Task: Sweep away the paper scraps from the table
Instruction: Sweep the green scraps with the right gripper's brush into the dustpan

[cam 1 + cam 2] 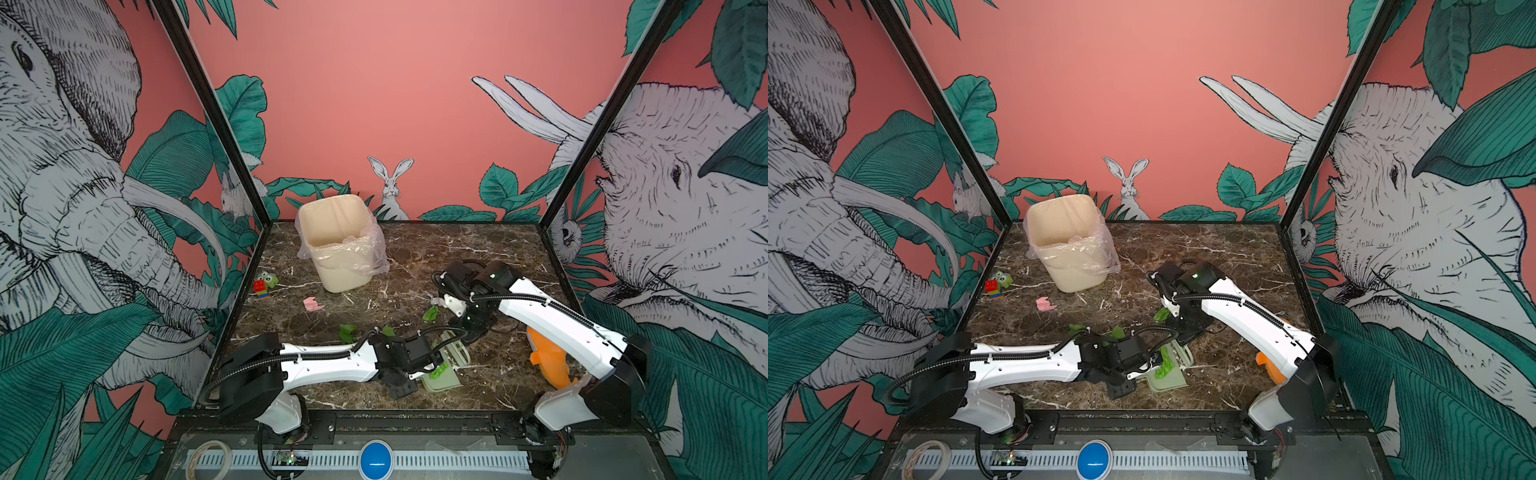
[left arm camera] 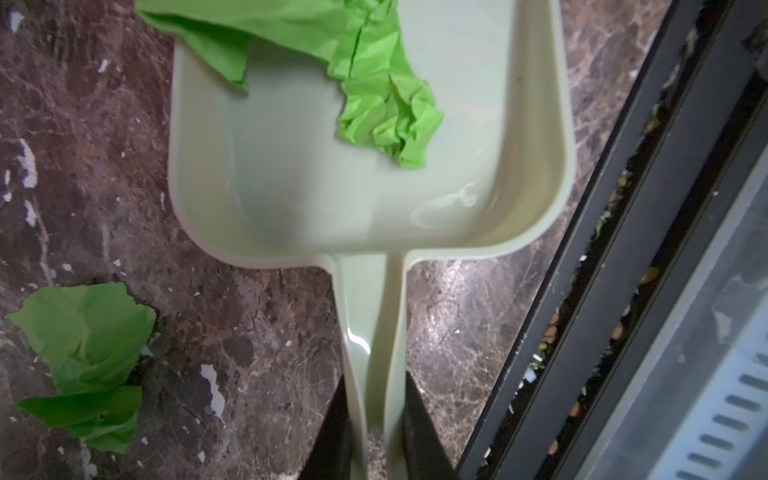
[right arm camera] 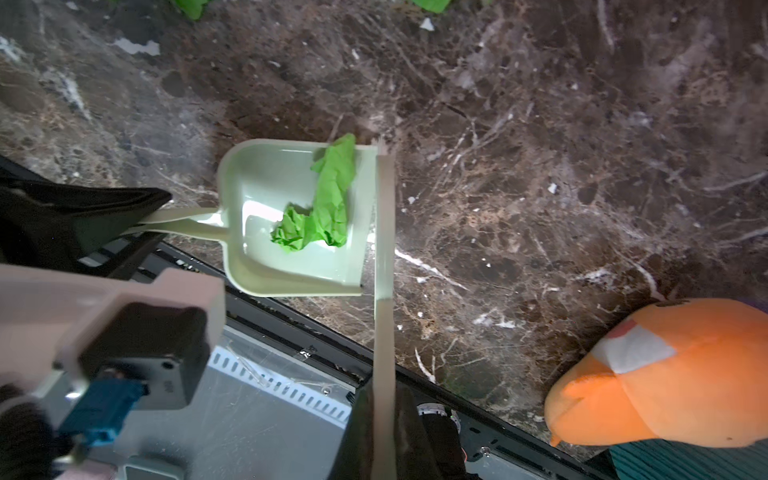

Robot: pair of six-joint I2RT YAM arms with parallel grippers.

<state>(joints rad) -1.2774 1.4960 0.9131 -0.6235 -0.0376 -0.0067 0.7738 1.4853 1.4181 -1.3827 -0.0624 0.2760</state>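
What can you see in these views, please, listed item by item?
table: one, dark brown marble pattern, under everything
bin: one, cream with clear liner, far left-centre of the table
toy blocks: small cluster, red and green, left edge
pink scrap: one, pale pink, in front of the bin
loose green scraps: at least three, bright green, mid-table
dustpan: one, pale green, near front edge
scrap in dustpan: one, bright green, crumpled
brush: one, pale beige, at the dustpan's mouth
orange toy: one, near right corner
left gripper: black, shut on the dustpan handle
right gripper: black, shut on the brush
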